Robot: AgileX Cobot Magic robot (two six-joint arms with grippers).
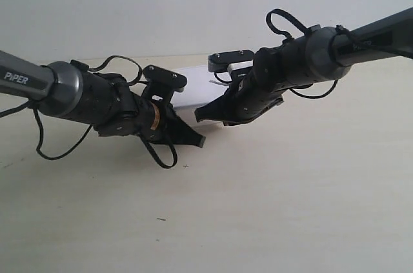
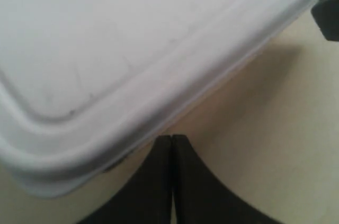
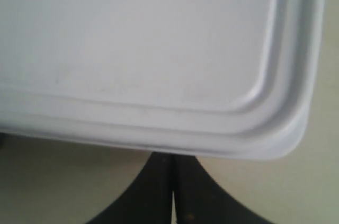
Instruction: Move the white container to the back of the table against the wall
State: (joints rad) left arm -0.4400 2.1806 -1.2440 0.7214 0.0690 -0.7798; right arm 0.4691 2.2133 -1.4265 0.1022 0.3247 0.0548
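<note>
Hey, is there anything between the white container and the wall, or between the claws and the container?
Nothing visible. The left claw and right claw, both shut, sit right at the white container's near rim. What shows of the table between it and the wall is bare, though the arms hide part.

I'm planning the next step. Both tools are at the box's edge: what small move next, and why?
Probably nudge both tools forward together, toward the wall. The left tool and right tool are shut, tips at the rim of the white box, and some table seems to lie between box and wall.
</note>
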